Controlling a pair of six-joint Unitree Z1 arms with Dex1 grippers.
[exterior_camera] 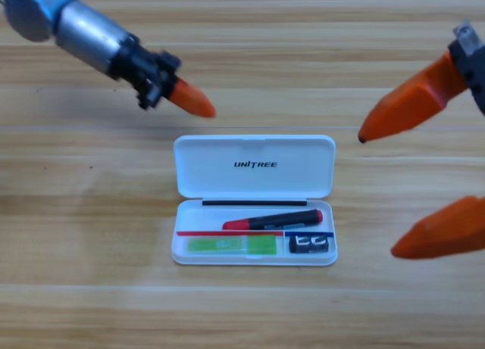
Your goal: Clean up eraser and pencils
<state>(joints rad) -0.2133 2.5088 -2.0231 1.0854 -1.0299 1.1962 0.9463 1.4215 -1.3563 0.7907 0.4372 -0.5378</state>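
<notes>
White case (254,175): lying open on the wooden surface (76,288).
Pencils: green one (231,245) and red-black one (273,220) lying inside.
Eraser (309,244): sitting inside, right of green.
Left hand (193,101): hovering above-left, jaws together.
Right hand (413,190): waiting right, jaws apart.

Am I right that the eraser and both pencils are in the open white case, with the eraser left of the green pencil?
Not quite. The high view shows the eraser right of the green pencil, not left. The red-and-black pencil lies above them, all inside the open white case.
</notes>
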